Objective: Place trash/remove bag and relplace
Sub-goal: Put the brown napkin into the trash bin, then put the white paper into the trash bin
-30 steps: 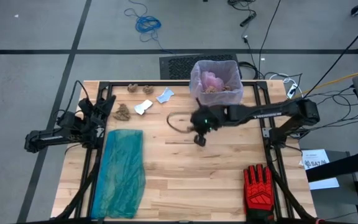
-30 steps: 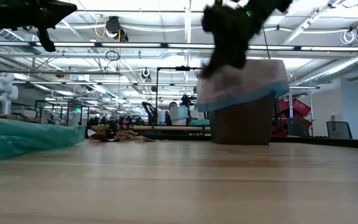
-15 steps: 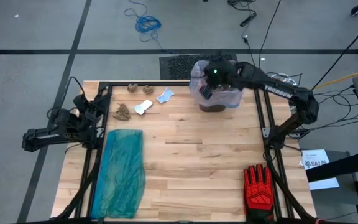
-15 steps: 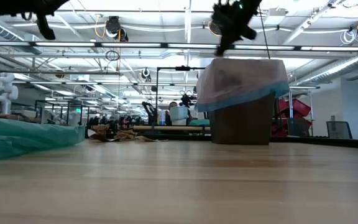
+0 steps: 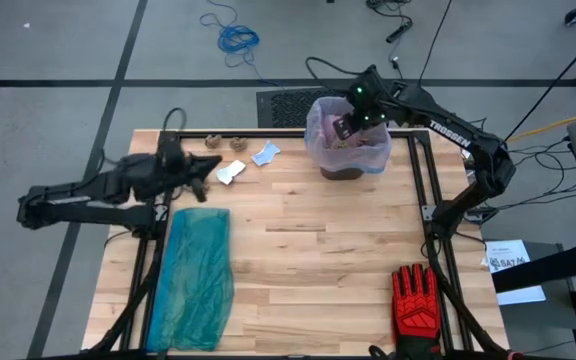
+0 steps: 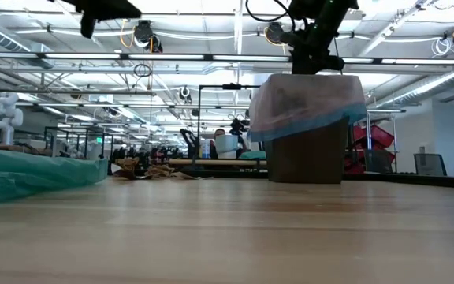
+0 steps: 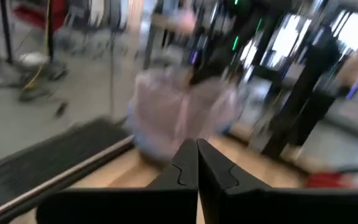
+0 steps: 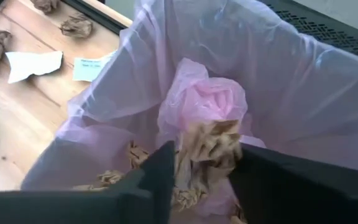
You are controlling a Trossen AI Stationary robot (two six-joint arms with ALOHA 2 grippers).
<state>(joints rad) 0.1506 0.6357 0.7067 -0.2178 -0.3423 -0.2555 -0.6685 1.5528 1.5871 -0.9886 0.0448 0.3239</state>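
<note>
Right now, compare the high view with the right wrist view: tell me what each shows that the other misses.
Only the high view shows the glove, teal bag and left hand near the scraps. Only the right wrist view shows up close the crumpled brown paper inside the liner. Both show the liner, the right hand above it and scraps on the table.

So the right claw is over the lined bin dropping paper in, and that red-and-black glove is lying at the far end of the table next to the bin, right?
Not quite. The right claw is over the bin's pinkish bag, with crumpled brown paper inside. But the high view shows the red-and-black glove at the near right corner of the table, well apart from the bin.
</note>
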